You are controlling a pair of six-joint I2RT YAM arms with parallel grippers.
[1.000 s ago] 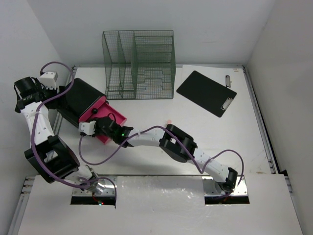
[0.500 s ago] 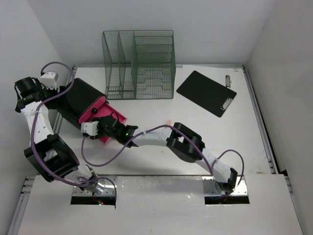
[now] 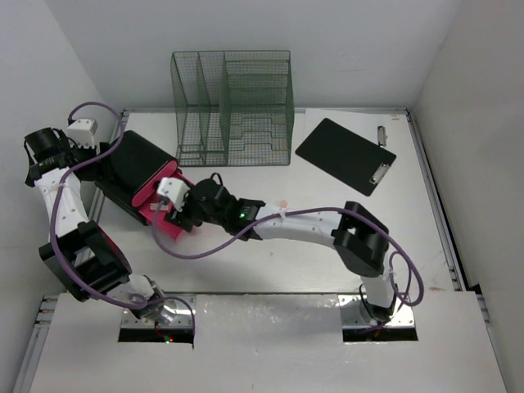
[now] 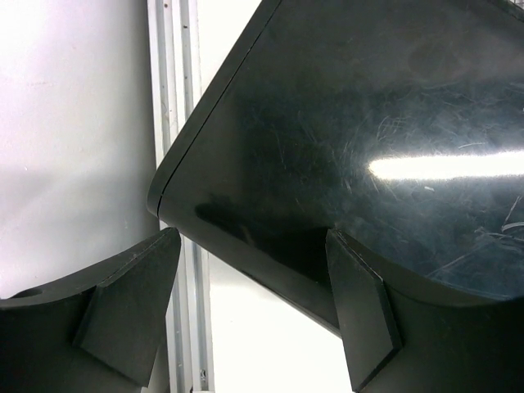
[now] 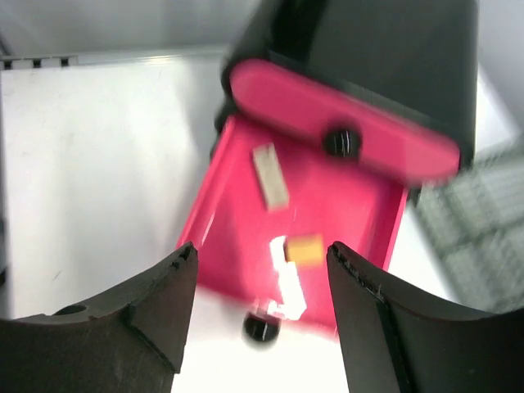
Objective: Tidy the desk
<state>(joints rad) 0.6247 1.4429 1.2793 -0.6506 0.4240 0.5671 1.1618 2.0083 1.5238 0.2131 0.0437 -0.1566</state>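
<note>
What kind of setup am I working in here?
Likely an enclosed robot test cell staged as an office desk: white walls, a mesh file organizer, a clipboard.

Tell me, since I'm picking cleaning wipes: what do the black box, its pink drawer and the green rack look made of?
Black box: glossy plastic, probably; it mirrors a light and shows fine scratches.
Pink drawer: smooth moulded plastic, apparently, with a soft sheen.
Green rack: wire mesh, likely painted or coated metal.

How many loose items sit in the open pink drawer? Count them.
2: a pale block toward the back, an orange block nearer the front. Glare may hide more.
</note>
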